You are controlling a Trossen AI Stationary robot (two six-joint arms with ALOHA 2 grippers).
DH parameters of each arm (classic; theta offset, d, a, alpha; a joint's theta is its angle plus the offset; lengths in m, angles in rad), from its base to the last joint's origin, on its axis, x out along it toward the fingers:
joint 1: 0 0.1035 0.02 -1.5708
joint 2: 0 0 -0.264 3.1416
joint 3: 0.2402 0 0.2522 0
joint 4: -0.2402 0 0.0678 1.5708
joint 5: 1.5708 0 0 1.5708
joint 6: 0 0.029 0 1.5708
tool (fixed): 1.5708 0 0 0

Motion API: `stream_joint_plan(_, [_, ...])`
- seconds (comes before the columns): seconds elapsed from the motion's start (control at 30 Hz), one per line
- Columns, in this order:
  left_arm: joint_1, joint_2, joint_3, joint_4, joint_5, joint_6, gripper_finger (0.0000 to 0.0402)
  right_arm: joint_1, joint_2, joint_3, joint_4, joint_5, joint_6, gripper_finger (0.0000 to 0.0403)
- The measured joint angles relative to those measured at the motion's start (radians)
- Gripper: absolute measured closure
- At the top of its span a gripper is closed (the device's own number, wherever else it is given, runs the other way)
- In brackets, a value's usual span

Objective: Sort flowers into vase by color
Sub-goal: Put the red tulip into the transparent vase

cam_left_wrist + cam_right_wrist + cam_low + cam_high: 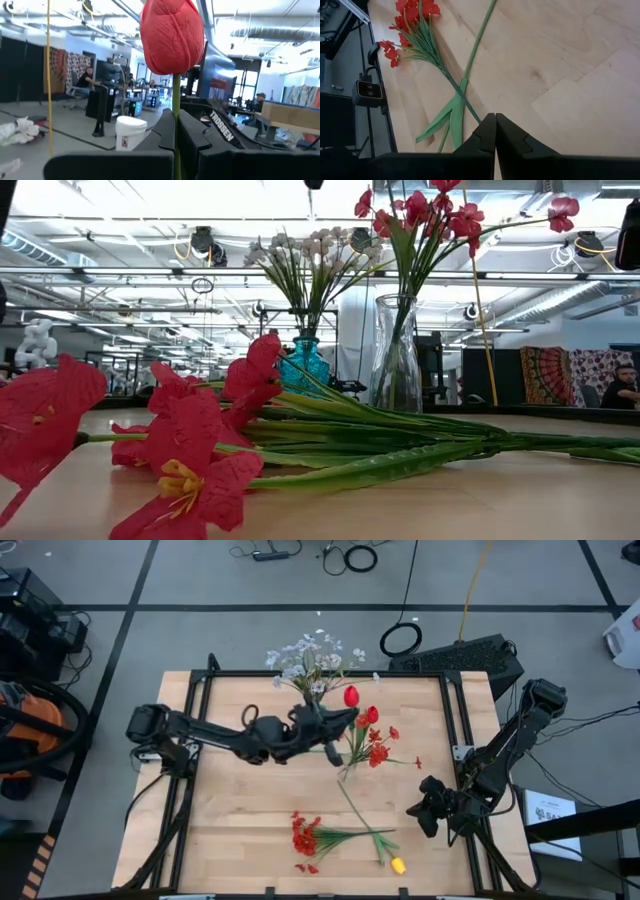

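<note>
My left gripper [335,720] is over the table's far middle, shut on a red tulip [172,35], which also shows in the high view [351,696]. Beside it a clear vase [397,365] holds red flowers [375,745]. A blue vase [303,365] holds white blossoms [312,658]. A red small-bloom cluster [305,835] and a yellow tulip [398,865] lie flat on the table near its front edge. My right gripper [420,808] is shut and empty, low at the right, near the lying stems [470,55]. My left gripper pinches the red tulip's green stem [176,117] between its two fingers, a short way below the bloom. The bloom stands out beyond the fingertips, lifted clear of the table. The stem's lower part is hidden by the gripper.
The table's black frame rail [330,673] runs along the far edge, close behind the blue vase. Bare wood [240,810] lies at the left front. A camera mount [368,90] sits at the table's front edge.
</note>
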Motion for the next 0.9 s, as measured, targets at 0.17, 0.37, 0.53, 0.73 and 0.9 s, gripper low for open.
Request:
stream_joint_plan(0.17, [0.004, 0.014, 0.000, 0.026, 0.009, 0.032, 0.0399, 0.000, 0.000, 0.000, 0.000, -0.003, 0.000, 0.0403])
stream_joint_plan(0.37, [0.004, -0.012, 0.001, 0.041, 0.010, 0.079, 0.0400, 0.000, 0.000, 0.000, 0.000, -0.004, -0.005, 0.0403])
stream_joint_plan(0.53, [0.004, -0.018, 0.001, 0.040, 0.010, 0.114, 0.0400, 0.000, 0.000, 0.000, 0.000, -0.004, -0.006, 0.0403])
stream_joint_plan(0.73, [0.004, -0.018, 0.002, -0.065, 0.010, 0.106, 0.0399, 0.000, 0.000, 0.000, 0.000, -0.005, -0.007, 0.0403])
stream_joint_plan(0.9, [-0.004, 0.000, 0.001, -0.111, 0.010, 0.054, 0.0397, 0.000, 0.000, 0.000, -0.001, -0.005, -0.007, 0.0403])
